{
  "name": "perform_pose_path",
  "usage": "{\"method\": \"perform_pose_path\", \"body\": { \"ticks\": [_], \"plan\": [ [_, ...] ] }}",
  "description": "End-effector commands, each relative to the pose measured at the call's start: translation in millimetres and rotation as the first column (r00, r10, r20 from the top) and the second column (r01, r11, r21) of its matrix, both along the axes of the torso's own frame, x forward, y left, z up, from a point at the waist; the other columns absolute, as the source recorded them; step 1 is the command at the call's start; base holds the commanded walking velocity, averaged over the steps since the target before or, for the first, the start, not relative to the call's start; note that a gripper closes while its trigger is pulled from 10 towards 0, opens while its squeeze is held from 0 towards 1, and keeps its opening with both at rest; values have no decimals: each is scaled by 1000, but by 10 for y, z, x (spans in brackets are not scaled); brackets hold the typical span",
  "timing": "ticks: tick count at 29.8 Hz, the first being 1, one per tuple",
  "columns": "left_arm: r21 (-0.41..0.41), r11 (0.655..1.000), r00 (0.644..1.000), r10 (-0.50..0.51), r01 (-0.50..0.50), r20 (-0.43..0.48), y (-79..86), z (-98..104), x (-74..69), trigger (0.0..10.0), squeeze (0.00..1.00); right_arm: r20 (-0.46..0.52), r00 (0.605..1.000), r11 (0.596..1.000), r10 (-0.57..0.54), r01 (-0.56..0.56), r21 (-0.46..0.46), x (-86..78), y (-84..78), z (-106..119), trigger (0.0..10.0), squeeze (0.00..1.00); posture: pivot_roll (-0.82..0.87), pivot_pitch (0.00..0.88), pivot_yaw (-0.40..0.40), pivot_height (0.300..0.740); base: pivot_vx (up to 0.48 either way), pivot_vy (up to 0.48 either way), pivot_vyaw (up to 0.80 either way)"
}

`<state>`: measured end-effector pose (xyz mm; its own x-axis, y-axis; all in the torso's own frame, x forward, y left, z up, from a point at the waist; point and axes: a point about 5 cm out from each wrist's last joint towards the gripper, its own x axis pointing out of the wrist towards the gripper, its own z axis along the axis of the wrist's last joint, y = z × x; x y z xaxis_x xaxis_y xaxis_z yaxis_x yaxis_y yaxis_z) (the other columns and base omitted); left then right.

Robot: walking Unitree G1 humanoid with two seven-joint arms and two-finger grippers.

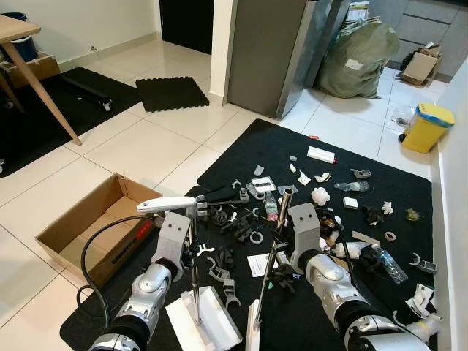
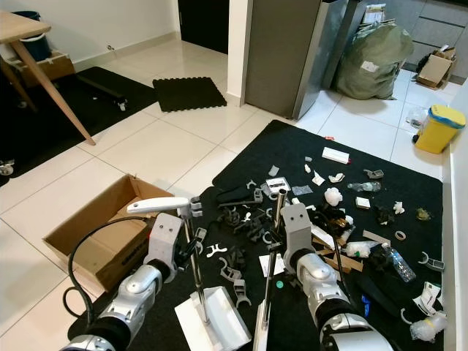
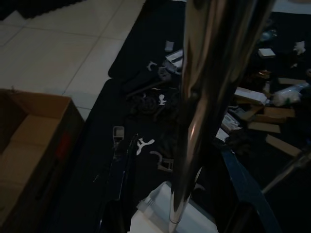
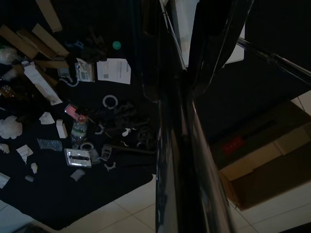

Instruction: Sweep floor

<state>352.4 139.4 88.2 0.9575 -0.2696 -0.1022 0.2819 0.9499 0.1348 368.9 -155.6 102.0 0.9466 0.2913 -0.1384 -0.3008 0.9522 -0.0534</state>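
Left gripper (image 1: 191, 232) is open around the dustpan (image 1: 205, 318) pole, right gripper (image 1: 281, 245) pinches the broom (image 1: 270, 252) pole, both at the mat's (image 1: 241, 157) near edge; a hard sweep could scatter litter (image 1: 322, 196) past the pan.

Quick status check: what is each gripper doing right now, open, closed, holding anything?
Left gripper: open around the dustpan handle, white dustpan resting on the black mat.
Right gripper: closed on the metal broom pole.
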Motion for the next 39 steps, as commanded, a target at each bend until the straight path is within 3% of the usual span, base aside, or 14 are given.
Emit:
{"method": "perform_pose_path", "body": {
  "ticks": [1,5,12,18,21,25,33,39],
  "plan": [
    [2,999,999,37,-37,-24,45,-81,-39,10000,0,-17,1000,1000,-15,15,2,-26,-44,-49,10000,0,79,225,-38,740,0,0,0],
    [54,993,995,104,-103,-5,217,-82,-51,10000,0,-18,1000,1000,-15,15,2,-29,-44,-55,10000,0,82,224,-36,740,0,0,0],
    [122,992,998,10,-18,61,384,53,-78,10000,0,-20,1000,1000,-18,18,8,-39,-44,-70,10000,0,87,224,-32,740,0,0,0],
    [123,989,991,67,-81,112,617,211,-46,10000,0,-24,1000,1000,-15,15,9,-41,-31,-77,10000,0,94,222,-35,740,0,0,0],
    [110,989,991,93,-103,99,641,197,-42,10000,0,-22,1000,1000,-15,15,10,-36,-27,-69,10000,0,91,222,-37,740,0,0,0],
    [35,988,989,148,-149,31,667,113,-40,10000,0,-21,1000,1000,-16,16,9,-35,-35,-67,10000,0,89,223,-37,740,0,0,0],
    [63,972,974,226,-225,-2,722,57,-35,10000,0,-21,1000,1000,-18,18,7,-38,-44,-69,10000,0,82,226,-35,740,0,0,0],
    [74,950,953,301,-302,27,782,154,30,10000,0,-23,1000,1000,-19,19,7,-43,-47,-78,10000,0,82,227,-33,740,0,0,0]
  ]
}}
